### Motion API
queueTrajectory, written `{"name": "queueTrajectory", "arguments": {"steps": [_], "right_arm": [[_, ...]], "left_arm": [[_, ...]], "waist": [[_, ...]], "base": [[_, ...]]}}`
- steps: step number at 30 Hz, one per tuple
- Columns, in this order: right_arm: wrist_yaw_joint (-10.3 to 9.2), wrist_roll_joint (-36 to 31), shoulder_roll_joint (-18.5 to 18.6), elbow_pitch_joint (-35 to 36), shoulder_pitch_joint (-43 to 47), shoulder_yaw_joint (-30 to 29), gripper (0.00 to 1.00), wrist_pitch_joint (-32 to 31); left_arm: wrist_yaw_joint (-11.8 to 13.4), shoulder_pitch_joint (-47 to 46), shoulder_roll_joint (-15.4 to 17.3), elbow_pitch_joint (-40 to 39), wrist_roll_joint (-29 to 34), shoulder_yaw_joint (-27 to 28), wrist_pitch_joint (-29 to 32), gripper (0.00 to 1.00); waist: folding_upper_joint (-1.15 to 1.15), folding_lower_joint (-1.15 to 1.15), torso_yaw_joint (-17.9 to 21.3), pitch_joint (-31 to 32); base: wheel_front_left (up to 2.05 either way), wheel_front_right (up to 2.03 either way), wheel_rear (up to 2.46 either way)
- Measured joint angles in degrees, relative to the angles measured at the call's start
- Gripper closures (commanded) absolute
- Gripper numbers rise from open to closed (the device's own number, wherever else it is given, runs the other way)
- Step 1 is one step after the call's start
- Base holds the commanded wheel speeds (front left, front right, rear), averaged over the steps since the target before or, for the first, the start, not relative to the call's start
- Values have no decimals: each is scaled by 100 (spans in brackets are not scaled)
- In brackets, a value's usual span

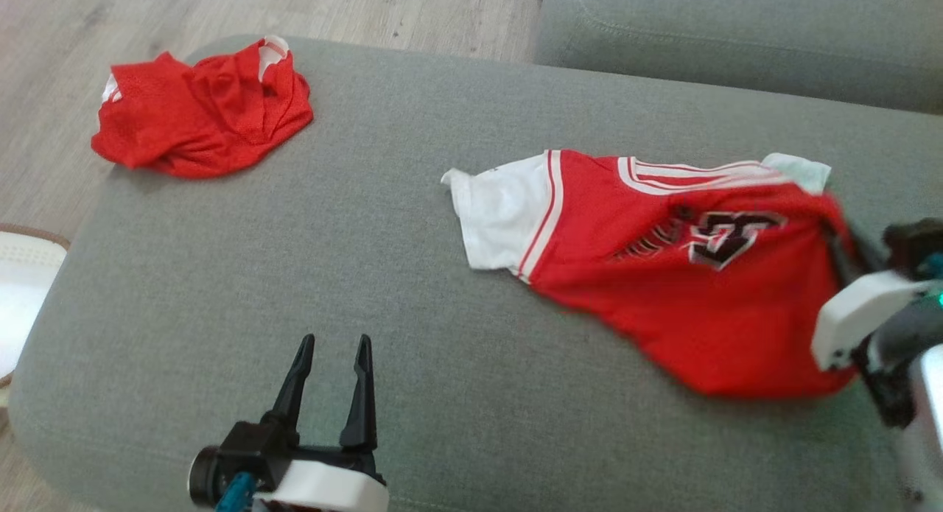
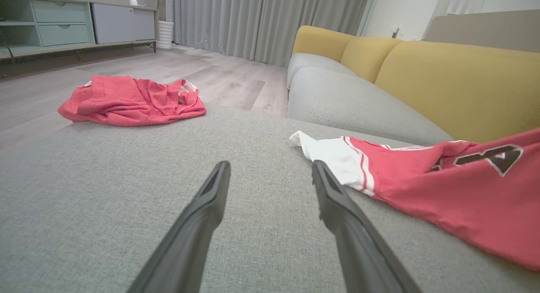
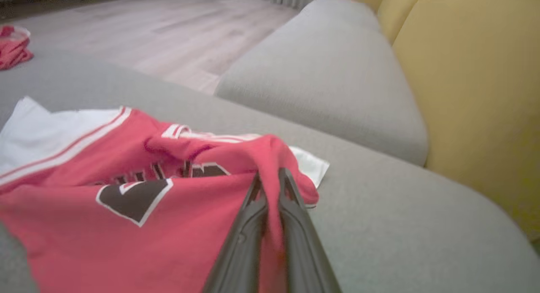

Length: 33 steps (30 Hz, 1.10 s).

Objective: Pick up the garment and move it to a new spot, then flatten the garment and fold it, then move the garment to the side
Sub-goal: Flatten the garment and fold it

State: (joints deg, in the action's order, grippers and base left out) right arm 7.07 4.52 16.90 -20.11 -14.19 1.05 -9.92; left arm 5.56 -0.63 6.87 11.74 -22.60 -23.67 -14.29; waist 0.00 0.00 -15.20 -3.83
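We see the right gripper point(image 3: 270, 176) clamped on an edge of the jersey point(image 1: 663, 306). Our left gripper point(image 1: 335, 341) stands wide, holding nothing.

Head camera looks down on the grey cushion point(image 1: 442, 350); the 2 wrist cameras skim it low.

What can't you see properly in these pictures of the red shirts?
The number on the jersey: head view, folds and blur break it up.
How much cloth the right end effector pinches: right wrist view, its own fingers cover it.
The crumpled red garment: right wrist view, the left edge cuts it.
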Motion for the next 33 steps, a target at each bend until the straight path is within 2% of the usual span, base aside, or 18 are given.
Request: {"name": "queueTrajectory", "arguments": {"steps": [6,11,19,24,25,26,27,33], "right_arm": [[0,-213,164,972,62,-343,100,-336],[0,-349,330,959,1,-123,100,-565],[0,-647,865,-720,-1660,388,100,-506],[0,-1013,909,-1735,-2432,345,100,-60],[0,-1109,904,-1901,-2539,319,65,81],[0,-1198,880,-2067,-2652,280,55,205],[0,-1274,845,-2231,-2763,222,0,296],[1,-1577,336,-2881,-3232,205,0,959]], "left_arm": [[32,27,-1,-9,-1,57,0,0],[22,38,-12,-52,1,78,0,0],[-105,-328,-129,-54,105,-15,-16,0],[-169,-463,-233,-46,151,-41,-15,0],[-205,-488,-242,-43,151,-42,-16,0],[-205,-514,-248,-44,151,-38,-16,0],[-207,-532,-260,-44,154,-35,-16,0],[-209,-558,-320,-13,235,42,-15,0]], "waist": [[0,-1,58,53],[0,0,38,-85],[0,0,-236,-475],[0,1,-465,-747],[0,1,-503,-799],[0,1,-535,-852],[0,1,-558,-903],[0,1,-465,-1031]], "base": [[0,0,0],[0,0,0],[0,0,0],[0,0,0],[0,0,0],[0,0,0],[0,0,0],[0,0,0]]}}
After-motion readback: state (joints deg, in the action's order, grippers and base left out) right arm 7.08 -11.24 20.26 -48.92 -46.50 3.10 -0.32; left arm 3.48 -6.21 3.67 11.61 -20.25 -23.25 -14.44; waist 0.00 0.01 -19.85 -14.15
